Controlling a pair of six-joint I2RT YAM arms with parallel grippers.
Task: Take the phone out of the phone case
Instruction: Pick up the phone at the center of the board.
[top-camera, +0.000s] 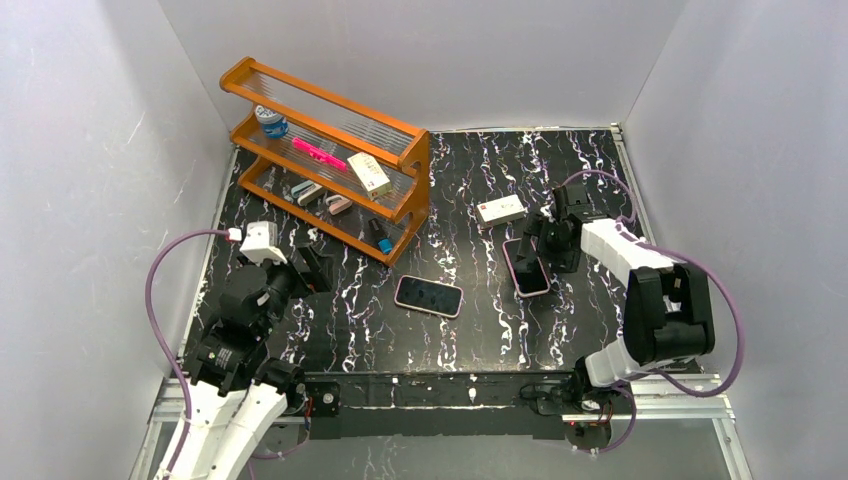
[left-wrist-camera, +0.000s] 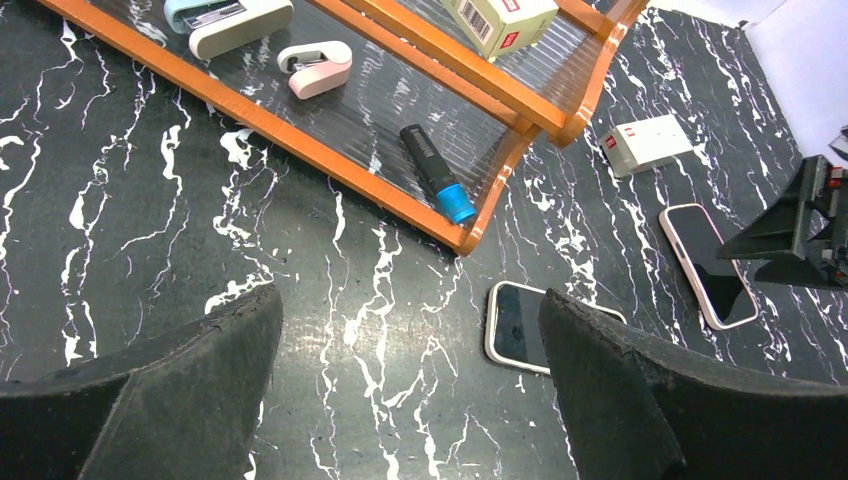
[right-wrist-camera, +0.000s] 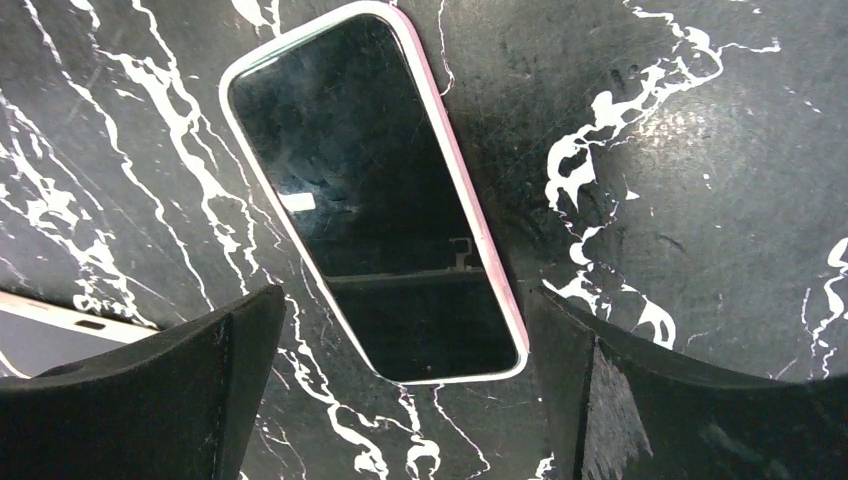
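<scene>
Right gripper (right-wrist-camera: 405, 330) hangs low over the cased phone (right-wrist-camera: 370, 190), jaws spread wide, holding nothing, one finger off each long side of its lower end and neither touching. The phone lies face up and flat on the marble table (top-camera: 480, 330), right of centre, with a white box (top-camera: 500, 210) just beyond it. Left gripper (left-wrist-camera: 410, 340) is likewise open and empty, hovering near the orange rack (top-camera: 330, 150), well apart from the work. A second handset (top-camera: 428, 295) lies at table centre between the two arms. Risks, as I judge them: closing across the flat phone could squeeze case (right-wrist-camera: 465, 195) and phone together and not part them; a glossy face on a slick top may skate or spin under a one-sided push; with nothing bracing it, the whole unit could lift rather than peel; a hard pry at one corner could flick it toward the box. Hard to read: whether the pink-and-white rim is a separate shell or part of the body; whether the centre handset is bare or cased; the pale slab cut off at the left edge of the right wrist view; the rear parts of the fingers in both wrist views run out of frame
</scene>
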